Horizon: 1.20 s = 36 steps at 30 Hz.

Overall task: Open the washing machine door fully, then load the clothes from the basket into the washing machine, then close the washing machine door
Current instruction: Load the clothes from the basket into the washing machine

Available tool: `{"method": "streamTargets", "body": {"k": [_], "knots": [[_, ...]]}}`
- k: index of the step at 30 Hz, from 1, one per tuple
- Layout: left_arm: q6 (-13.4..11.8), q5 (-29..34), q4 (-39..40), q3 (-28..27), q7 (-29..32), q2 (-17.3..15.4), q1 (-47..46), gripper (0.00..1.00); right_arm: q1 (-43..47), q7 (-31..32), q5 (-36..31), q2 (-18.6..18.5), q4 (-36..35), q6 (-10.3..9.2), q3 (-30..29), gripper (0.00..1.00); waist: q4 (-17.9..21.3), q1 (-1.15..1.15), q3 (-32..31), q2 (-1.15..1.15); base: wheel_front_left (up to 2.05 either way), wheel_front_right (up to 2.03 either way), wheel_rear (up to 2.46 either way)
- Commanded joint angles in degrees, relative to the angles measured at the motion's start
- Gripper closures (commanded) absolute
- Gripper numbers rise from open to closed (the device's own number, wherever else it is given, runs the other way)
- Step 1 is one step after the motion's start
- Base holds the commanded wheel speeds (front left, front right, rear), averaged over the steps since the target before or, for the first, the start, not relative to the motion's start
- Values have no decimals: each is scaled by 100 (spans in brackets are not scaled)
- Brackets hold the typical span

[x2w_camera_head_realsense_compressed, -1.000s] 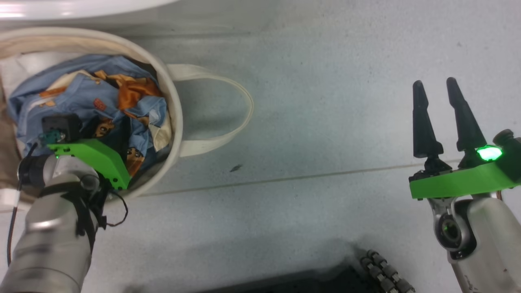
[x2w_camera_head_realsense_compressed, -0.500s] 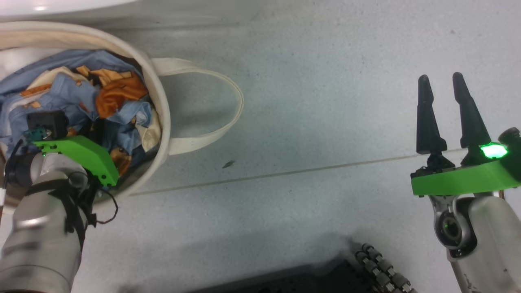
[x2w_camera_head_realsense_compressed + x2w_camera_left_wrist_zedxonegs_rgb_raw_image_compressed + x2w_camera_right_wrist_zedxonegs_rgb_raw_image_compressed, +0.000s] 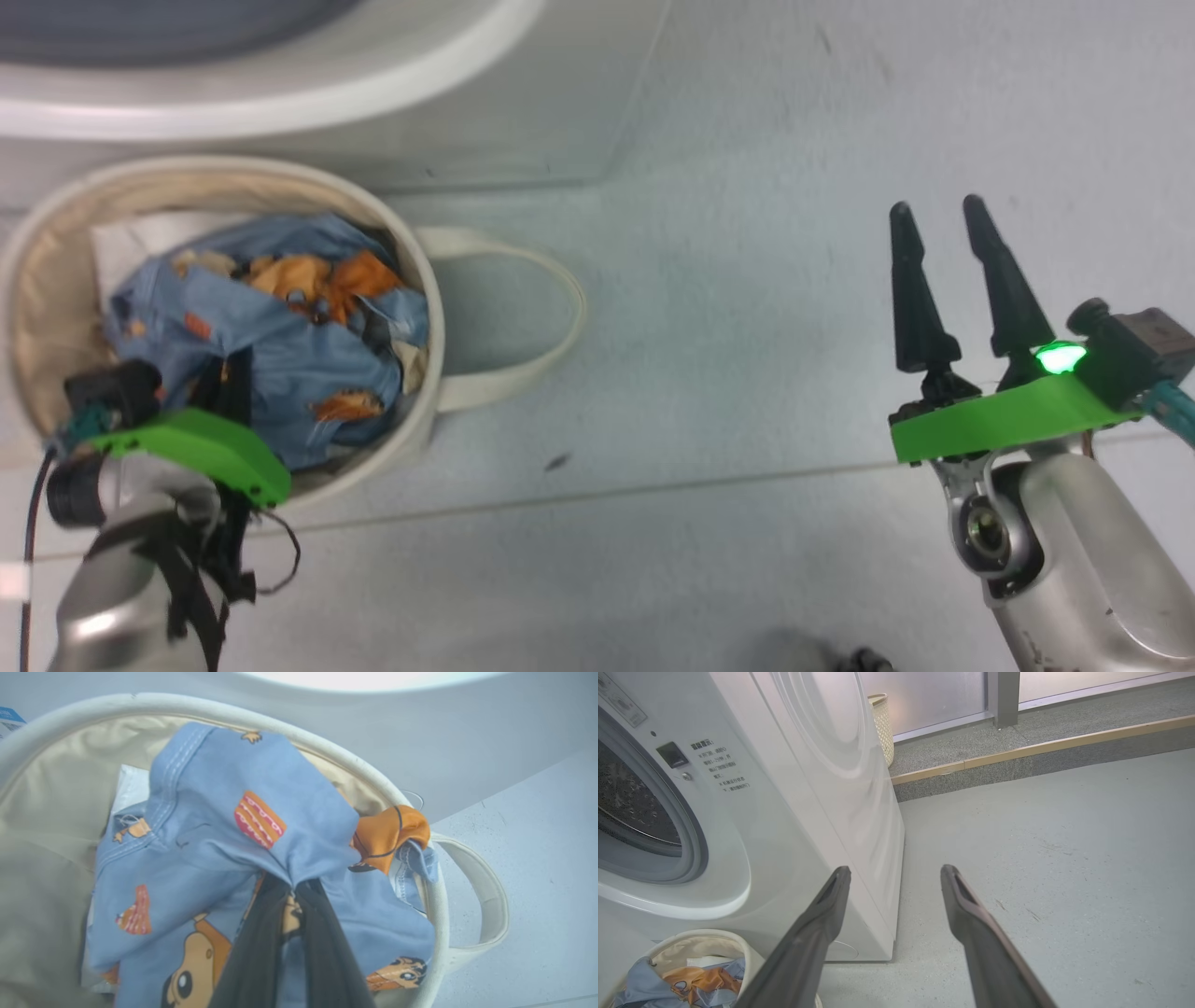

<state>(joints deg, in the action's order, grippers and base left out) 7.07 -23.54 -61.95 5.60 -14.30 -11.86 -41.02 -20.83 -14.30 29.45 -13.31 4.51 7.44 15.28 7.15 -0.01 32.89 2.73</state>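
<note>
The light blue garment printed with orange-brown cartoon faces (image 3: 224, 858) has bunched higher inside the small round cream canvas basket (image 3: 42, 812), pinched by the closed left end effector (image 3: 292, 891), while the right end effector (image 3: 938, 207) hovers fully parted.

The pale grey floor (image 3: 747, 373) before me carries the basket (image 3: 47, 308) at my ten o'clock, just beside the washing machine (image 3: 280, 93) at eleven.
</note>
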Motion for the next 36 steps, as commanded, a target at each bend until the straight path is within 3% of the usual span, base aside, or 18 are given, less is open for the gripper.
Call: {"method": "streamTargets", "body": {"k": [1,12,21,36], "knots": [[3,22,262,-231,-68,-174,246,100,147,-70,57,-16,-97,5,130,0,-169,1,-503,0,0,0,0],[38,160,2073,-689,-69,175,1412,100,482,-70,348,88,287,5,333,0,-568,1,-1871,0,0,0,0],[41,325,3564,-427,-70,330,2271,100,981,-70,497,-30,481,5,374,0,-757,1,-2903,0,0,0,0],[41,125,4514,-247,265,-307,2079,100,1294,-70,578,-47,451,5,329,0,-609,1,-3176,0,0,0,0]]}}
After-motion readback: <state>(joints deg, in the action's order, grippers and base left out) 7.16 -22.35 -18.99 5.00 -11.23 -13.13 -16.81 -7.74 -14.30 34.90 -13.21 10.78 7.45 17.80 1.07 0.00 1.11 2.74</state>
